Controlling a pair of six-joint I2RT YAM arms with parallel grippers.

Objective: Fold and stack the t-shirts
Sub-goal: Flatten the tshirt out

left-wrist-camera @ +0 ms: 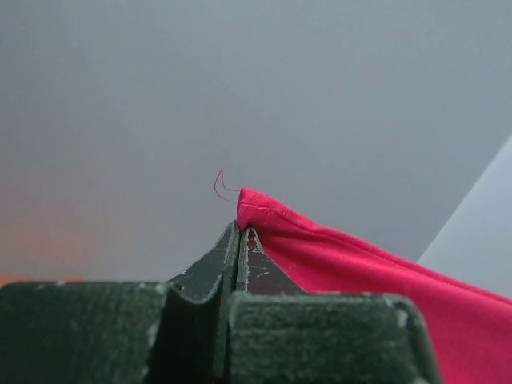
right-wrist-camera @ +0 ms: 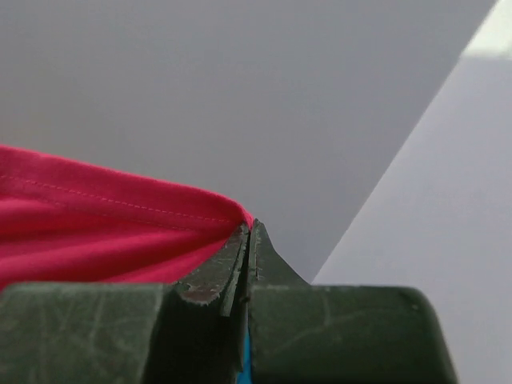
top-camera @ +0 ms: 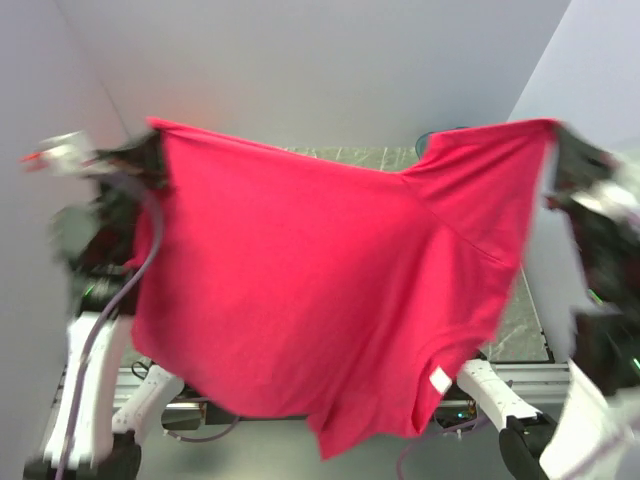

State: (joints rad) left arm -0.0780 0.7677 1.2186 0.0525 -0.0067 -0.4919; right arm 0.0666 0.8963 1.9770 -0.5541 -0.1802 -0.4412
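The magenta-red t-shirt [top-camera: 320, 290] hangs spread across the middle of the top view, hiding most of the table [top-camera: 522, 320]. The left gripper [left-wrist-camera: 240, 234] pinches its upper-left corner and the right gripper [right-wrist-camera: 249, 236] its upper-right hem, both clamped tight on cloth. Both arms look blurred. The shirt's white neck label [top-camera: 441, 380] shows at lower right.

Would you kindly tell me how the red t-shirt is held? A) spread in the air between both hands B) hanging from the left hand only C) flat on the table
A: the red t-shirt hangs spread, pinched by the left hand and the right hand.
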